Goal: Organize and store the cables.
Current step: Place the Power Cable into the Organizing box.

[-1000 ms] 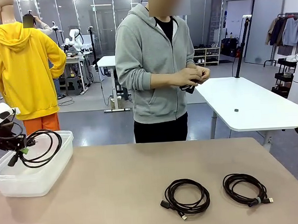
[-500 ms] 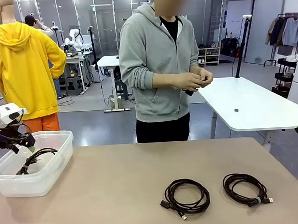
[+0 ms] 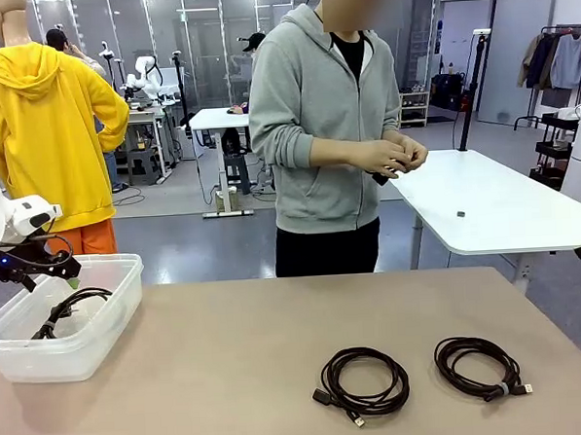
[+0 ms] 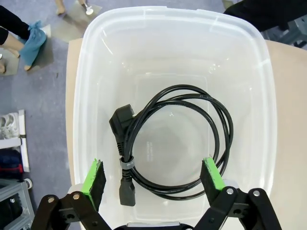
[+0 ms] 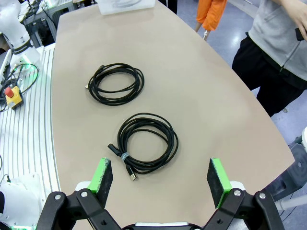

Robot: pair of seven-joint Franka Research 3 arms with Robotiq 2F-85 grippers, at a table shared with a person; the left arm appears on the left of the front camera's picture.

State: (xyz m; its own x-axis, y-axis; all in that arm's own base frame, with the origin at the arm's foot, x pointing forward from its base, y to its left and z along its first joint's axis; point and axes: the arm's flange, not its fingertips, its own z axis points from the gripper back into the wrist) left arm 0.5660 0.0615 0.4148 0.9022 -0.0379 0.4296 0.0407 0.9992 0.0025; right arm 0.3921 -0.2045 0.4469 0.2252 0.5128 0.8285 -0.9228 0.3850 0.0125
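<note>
- Left gripper (image 4: 152,175) wide open, gripping nothing, above clear tub (image 4: 172,28) at left end of table (image 3: 230,357).
- Coiled cable (image 4: 225,129) lying flat inside tub.
- Second cable (image 3: 365,379) and third cable (image 3: 479,366) flat on table, right of middle, near each other, not touching.
- Right gripper (image 5: 160,177) wide open, empty, above table.

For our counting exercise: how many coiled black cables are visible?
3. One cable lies in the clear bin; the middle cable and right cable lie on the table. The person's hands may hide another.
</note>
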